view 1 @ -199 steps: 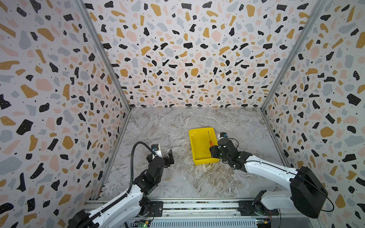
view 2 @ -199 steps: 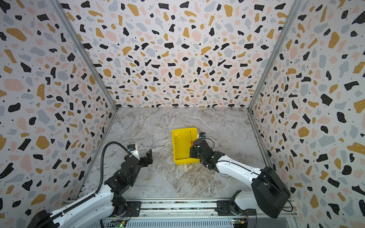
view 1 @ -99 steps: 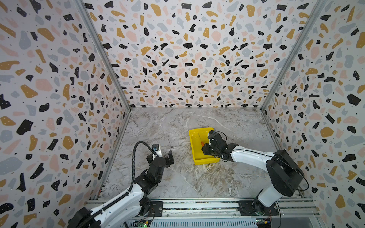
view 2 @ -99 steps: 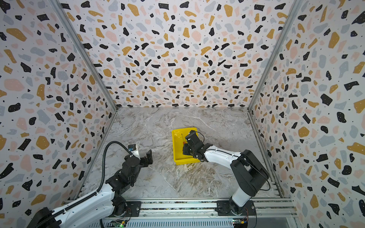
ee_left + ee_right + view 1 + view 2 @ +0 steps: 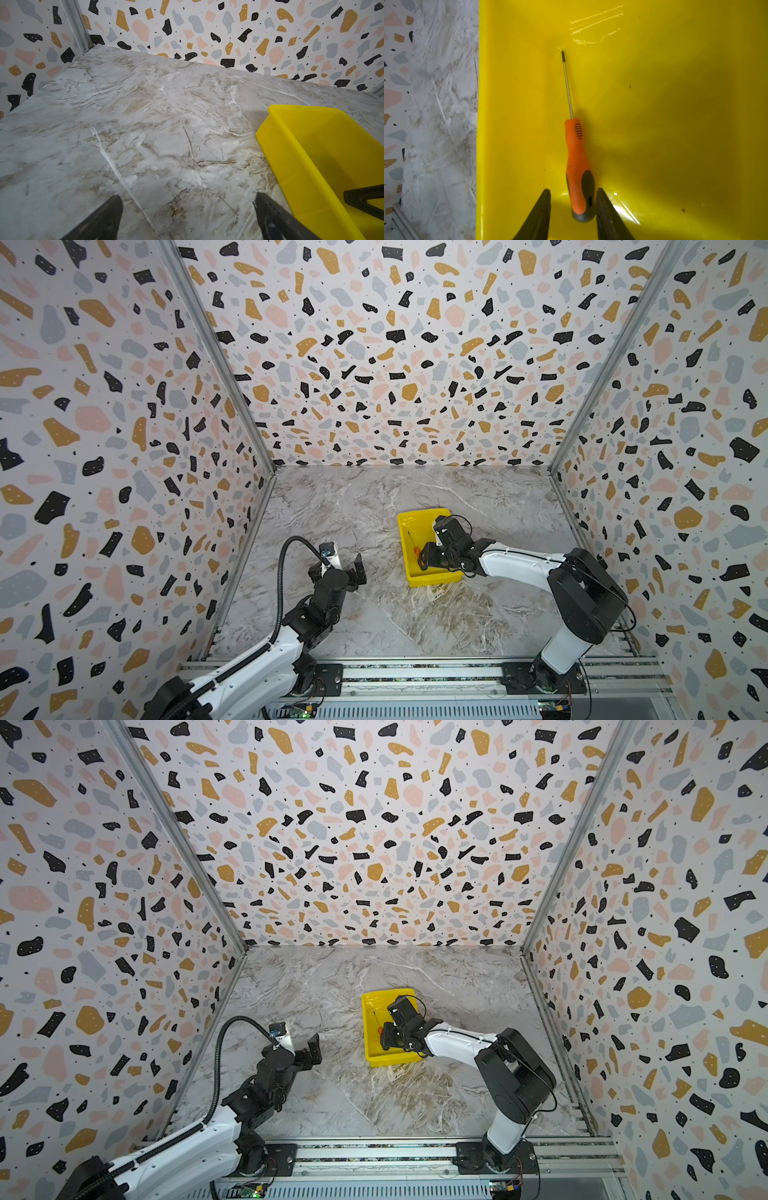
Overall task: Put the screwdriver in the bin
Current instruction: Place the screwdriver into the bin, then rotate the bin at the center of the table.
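The bin [image 5: 432,580] was seen as a bright yellow, glossy plastic tray, rectangular and shallow, with smooth sloped walls and a rolled rim; streaks of glare lay across its floor. It stood on a grey-and-tan marbled surface [image 5: 374,614] with a matte, veined look, enclosed by walls printed in a terrazzo pattern.

The screwdriver [image 5: 578,166] was shown lying inside the bin, on its floor beside one long wall. Its handle was orange moulded plastic with a black rubbery end, and its thin steel shaft ended in a dark tip pointing towards a corner of the bin.

The right pincer [image 5: 572,209] was lowered into the bin with the black end of the handle between its two dark tapered fingers [image 5: 542,212]. The jaws were parted slightly: one finger stood clear of the handle, the other lay right against it. A firm hold could not be made out.

The left pincer [image 5: 187,207] was held wide apart above bare surface, just beside the bin's outer wall [image 5: 291,166], with nothing in it.

In both top views the screwdriver [image 5: 417,552] [image 5: 380,1029] was partly hidden by the right wrist; only the right wrist view showed its whole length and the gap at the jaws.
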Tool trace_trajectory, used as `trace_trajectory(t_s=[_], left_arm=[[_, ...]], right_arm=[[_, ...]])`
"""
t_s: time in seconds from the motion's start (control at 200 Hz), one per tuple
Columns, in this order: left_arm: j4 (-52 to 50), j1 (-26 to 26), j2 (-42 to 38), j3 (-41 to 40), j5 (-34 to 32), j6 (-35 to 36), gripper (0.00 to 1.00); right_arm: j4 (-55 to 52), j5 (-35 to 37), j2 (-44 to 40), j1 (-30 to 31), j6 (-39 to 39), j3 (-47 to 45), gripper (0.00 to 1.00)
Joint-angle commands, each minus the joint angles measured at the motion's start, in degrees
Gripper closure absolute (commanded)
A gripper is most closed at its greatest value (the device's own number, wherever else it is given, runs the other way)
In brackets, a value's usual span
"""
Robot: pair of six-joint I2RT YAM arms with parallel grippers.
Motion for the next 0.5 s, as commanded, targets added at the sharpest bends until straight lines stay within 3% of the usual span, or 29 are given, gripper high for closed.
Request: trace_trajectory(t_s=[0.0, 0.34, 0.496], left_arm=[[1.3, -0.22, 0.14, 1.64, -1.32, -0.3, 0.0], [1.37, -0.22, -0.3, 1.5, -1.32, -0.3, 0.0], [1.29, -0.22, -0.18, 1.6, -1.27, -0.3, 0.0]], right_arm=[[2.16, -3.48, -0.44, -0.12, 2.15, 0.47, 0.61], [9.02, -11.09, -0.43, 2.25, 8.53, 0.06, 0.59], [9.34, -10.83, 0.72, 4.1, 9.15, 1.77, 0.59]])
